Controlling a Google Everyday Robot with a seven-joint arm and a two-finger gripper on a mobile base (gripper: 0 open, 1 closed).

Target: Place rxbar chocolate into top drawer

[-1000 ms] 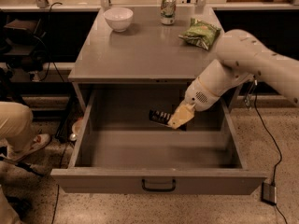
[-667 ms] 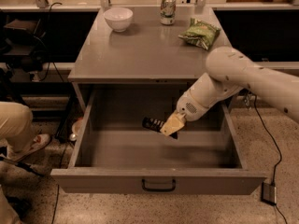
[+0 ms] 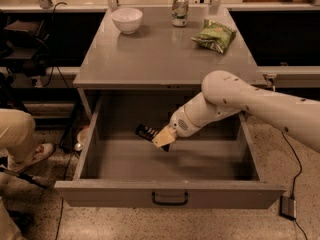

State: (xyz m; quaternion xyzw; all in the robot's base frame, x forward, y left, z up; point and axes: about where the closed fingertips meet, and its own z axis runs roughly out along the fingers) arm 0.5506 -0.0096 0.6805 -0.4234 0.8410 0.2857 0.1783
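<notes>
The top drawer (image 3: 170,194) is pulled wide open below the grey table, its dark curved handle (image 3: 170,199) centred on the front panel. My gripper (image 3: 161,138) is inside the drawer, left of centre, above the drawer floor. It is starting to open on the rxbar chocolate (image 3: 146,132), a small dark wrapper with pale lettering that sticks out to the left of the pale fingers (image 3: 164,137). The bar is tilted and held a little above the drawer floor. My white arm (image 3: 240,101) reaches in from the right.
On the table top (image 3: 150,54) stand a white bowl (image 3: 126,20), a soda can (image 3: 180,9) and a green chip bag (image 3: 215,35). A person's leg and shoe (image 3: 25,144) are at the left. A cable and a small box (image 3: 289,206) lie on the floor at right.
My gripper has moved left and lower into the drawer, carrying the rxbar chocolate with it. The arm has swung further over the drawer.
</notes>
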